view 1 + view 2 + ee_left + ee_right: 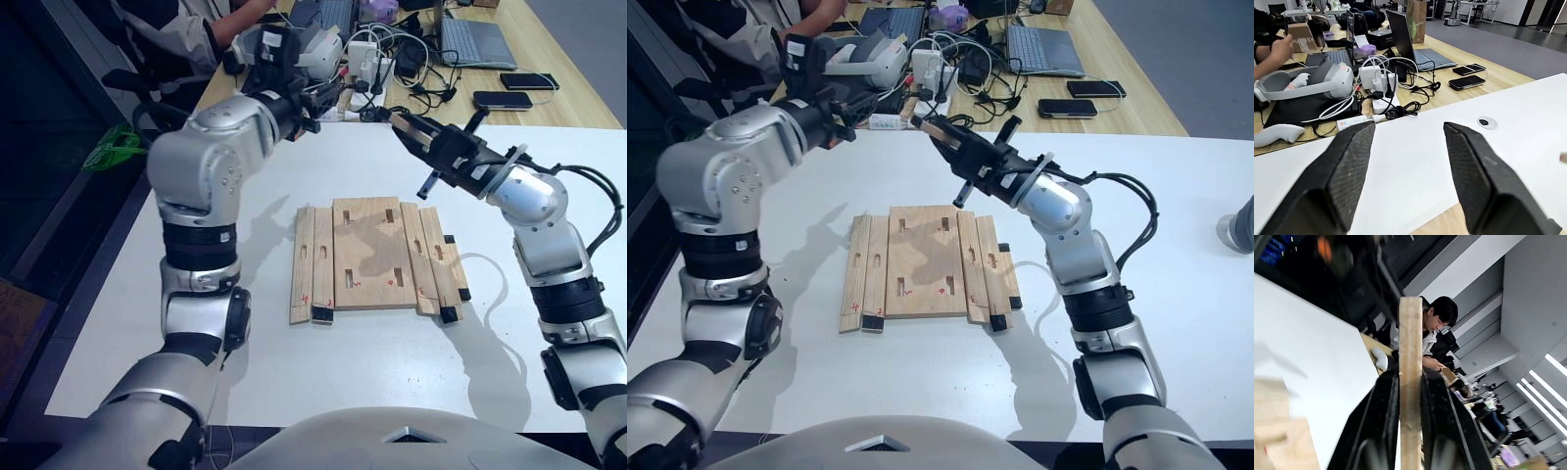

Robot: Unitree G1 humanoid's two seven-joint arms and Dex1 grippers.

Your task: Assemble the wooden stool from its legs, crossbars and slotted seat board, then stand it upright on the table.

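Right hand [1410, 378] grips a wooden slat [1410, 333], possibly a crossbar, partly hidden; left hand [1409, 132] partly open

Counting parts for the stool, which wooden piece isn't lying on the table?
The narrow wooden strip clamped in the right gripper, raised above the table; the other strips lie flat beside the seat board.

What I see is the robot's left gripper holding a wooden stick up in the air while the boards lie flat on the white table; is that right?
Not quite: the wooden stick is held up by the right gripper, clamped between its fingers, as the right wrist view shows. The left gripper is open with nothing in it. The boards do lie flat on the white table.
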